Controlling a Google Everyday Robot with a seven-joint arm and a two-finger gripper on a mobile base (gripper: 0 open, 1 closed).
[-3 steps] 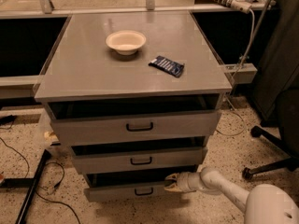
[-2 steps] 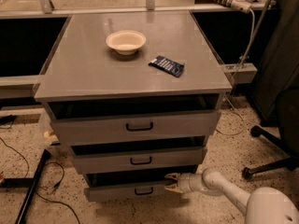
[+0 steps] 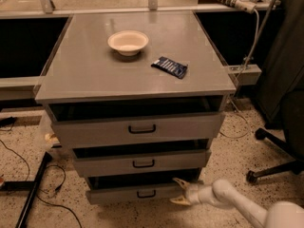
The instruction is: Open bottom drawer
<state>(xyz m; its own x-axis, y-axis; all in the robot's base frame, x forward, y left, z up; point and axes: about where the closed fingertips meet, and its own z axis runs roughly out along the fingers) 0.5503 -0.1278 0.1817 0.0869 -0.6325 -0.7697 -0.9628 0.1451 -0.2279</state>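
Observation:
The bottom drawer (image 3: 118,194) is the lowest and narrowest of three grey drawer fronts, with a small black bar handle (image 3: 146,193). A dark gap shows above its front, so it stands slightly pulled out. My gripper (image 3: 177,191) comes in low from the right on a white arm (image 3: 228,198). Its pale fingers (image 3: 181,182) are spread apart at the right end of the bottom drawer front, one above and one below. They hold nothing I can see.
The middle drawer (image 3: 142,163) and top drawer (image 3: 137,128) also stand slightly out. A cream bowl (image 3: 128,42) and a dark blue packet (image 3: 169,66) lie on the cabinet top (image 3: 85,75). An office chair base (image 3: 275,151) is at the right, a black stand leg (image 3: 33,194) and cables at the left.
My gripper has moved a little to the right at the right end of the bottom drawer front. Nothing else has visibly moved.

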